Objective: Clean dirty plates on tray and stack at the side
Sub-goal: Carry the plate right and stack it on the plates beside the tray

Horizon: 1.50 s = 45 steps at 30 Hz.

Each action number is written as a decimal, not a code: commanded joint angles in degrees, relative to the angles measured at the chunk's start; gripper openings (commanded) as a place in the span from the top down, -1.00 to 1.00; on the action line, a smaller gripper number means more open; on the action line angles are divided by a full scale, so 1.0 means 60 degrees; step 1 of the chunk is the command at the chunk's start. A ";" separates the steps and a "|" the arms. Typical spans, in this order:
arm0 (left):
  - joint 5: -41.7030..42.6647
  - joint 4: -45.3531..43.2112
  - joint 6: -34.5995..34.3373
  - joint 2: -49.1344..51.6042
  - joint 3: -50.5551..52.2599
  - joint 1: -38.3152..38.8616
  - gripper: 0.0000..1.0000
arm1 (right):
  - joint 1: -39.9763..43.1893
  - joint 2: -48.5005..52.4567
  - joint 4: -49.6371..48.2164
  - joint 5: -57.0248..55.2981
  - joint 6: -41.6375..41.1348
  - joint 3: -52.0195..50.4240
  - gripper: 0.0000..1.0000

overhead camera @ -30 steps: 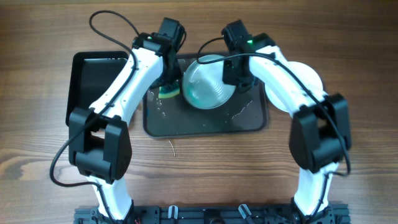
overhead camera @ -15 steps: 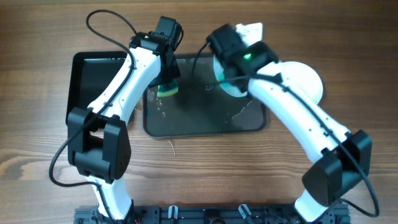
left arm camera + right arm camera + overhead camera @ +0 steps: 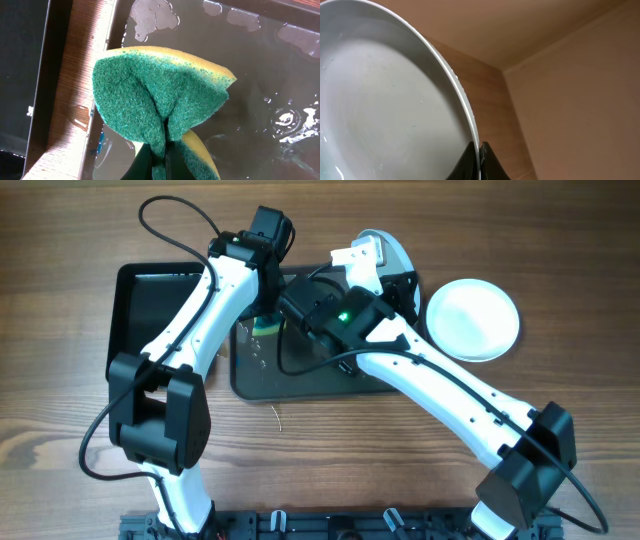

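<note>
Over the last second the right arm (image 3: 440, 385) has swung from the right side of the tray (image 3: 300, 376) to lie diagonally across it. The plate (image 3: 398, 250) that sat tilted over the tray's middle is now raised on edge at the tray's far rim. In the right wrist view the right gripper (image 3: 479, 159) is pinched shut on this plate's rim, with one dark finger on each face. The plate's pale inner surface carries a few small drops and no smear that can be made out. The left arm (image 3: 205, 295) has barely shifted. The left gripper (image 3: 159, 164) clamps a folded sponge (image 3: 160, 100) (green scouring side outward, yellow foam showing at the edges) over the tray's far left corner. Whether the sponge touches the tray cannot be told. The tray floor under it is wet, with puddles and beads of water (image 3: 150, 17). A strip of wooden table (image 3: 75, 75) separates the tray from the black tray (image 3: 25, 55) on the left. A second plate (image 3: 472, 318) lies flat on the table just right of the tray, where it was before, now fully uncovered by the arm.
</note>
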<state>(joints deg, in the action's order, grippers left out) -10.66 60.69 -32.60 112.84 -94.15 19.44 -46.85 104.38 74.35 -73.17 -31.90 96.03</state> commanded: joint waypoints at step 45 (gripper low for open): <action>0.0029 0.0036 0.0142 0.0066 -0.0131 -0.0004 0.92 | 1.0003 -0.0368 -0.3497 1.0907 0.0532 -0.3115 0.91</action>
<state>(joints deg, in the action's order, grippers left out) -10.66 60.90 -32.40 112.84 -94.15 19.44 12.49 103.59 56.14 -5.30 -26.00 80.82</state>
